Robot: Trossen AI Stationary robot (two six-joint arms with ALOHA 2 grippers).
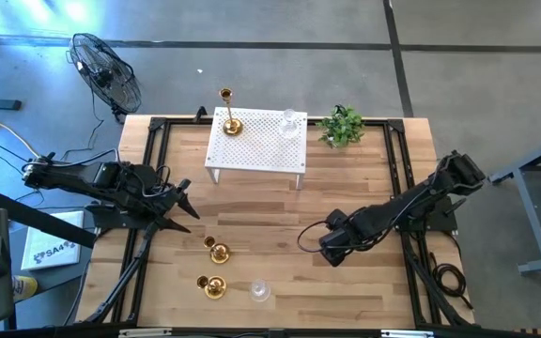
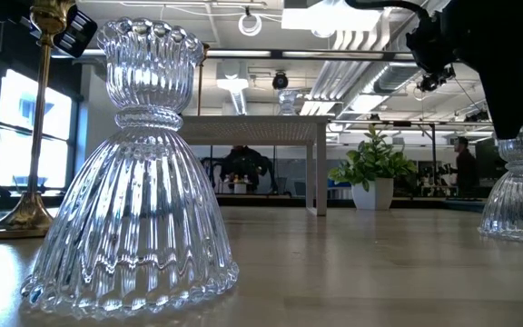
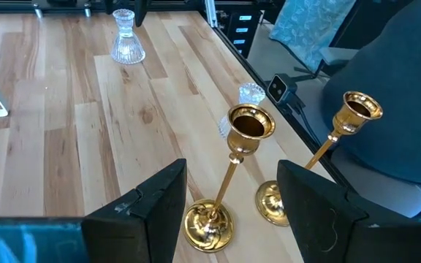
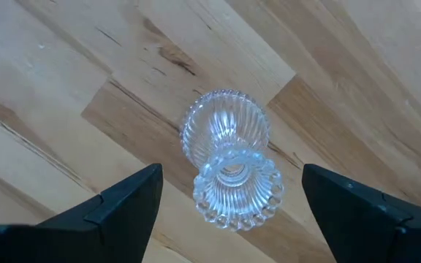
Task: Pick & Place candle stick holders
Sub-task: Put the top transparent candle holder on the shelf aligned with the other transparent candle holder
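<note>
**Both hands poised over holders, nothing gripped yet**

Pick stage in hand. Ribbed clear glass candle stick holder (image 4: 229, 166) upright on the wooden counter (image 1: 364, 178), right of middle, directly beneath the right hand (image 4: 229, 208), fingers spread wide either side, not touching. Next: straight descent, then closure on the narrow neck. Two tall shiny brass candle stick holders (image 3: 229, 183) upright near the front edge, just ahead of the left hand (image 3: 229, 208), likewise spread, angled low toward the nearer stem.
</note>
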